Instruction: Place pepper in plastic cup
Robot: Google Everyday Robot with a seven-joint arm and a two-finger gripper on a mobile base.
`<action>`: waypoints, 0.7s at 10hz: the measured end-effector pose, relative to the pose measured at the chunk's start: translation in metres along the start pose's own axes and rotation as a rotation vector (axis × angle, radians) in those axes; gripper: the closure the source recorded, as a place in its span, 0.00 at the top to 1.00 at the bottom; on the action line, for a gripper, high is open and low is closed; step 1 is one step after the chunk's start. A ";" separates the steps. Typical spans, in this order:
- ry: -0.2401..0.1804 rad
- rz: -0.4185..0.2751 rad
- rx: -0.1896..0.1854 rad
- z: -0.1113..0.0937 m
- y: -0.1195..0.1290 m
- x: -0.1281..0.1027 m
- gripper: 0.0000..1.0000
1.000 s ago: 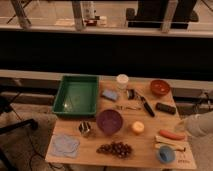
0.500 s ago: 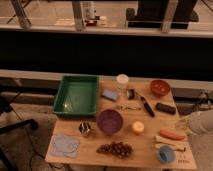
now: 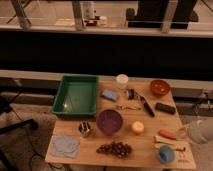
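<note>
Near the right edge of the desk [image 3: 150,122] lies the pepper [image 3: 167,134] — light, slender, smooth, likely to roll — best pinched across its thicker middle. The gripper [image 3: 199,131] hangs just beside it; whether its jaws are spread, I cannot tell.

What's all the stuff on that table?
table: one, wooden, centre
tray: one, green, back left
white cup: one, white, back
sponge: one, blue, beside tray
bowl: one, red-brown, back right
knife: one, black handle, back right
purple bowl: one, purple, middle
metal cup: one, silver, beside purple bowl
round object: one, yellow-orange, right of purple bowl
grapes: one bunch, dark, front
cloth: one, pale blue, front left
pepper: one, red-orange, right
plastic cup: one, light blue, front right
gripper: one, pale, right edge, by pepper
</note>
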 end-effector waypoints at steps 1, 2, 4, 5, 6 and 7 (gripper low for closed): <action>0.002 -0.002 0.002 0.000 -0.001 0.000 0.21; 0.004 0.001 0.004 0.000 -0.001 0.000 0.31; 0.008 0.000 0.003 0.001 -0.002 0.000 0.53; 0.011 0.000 0.002 0.002 -0.002 0.001 0.61; 0.013 0.001 0.001 0.003 -0.001 0.002 0.69; 0.017 0.003 -0.004 0.005 0.000 0.005 0.78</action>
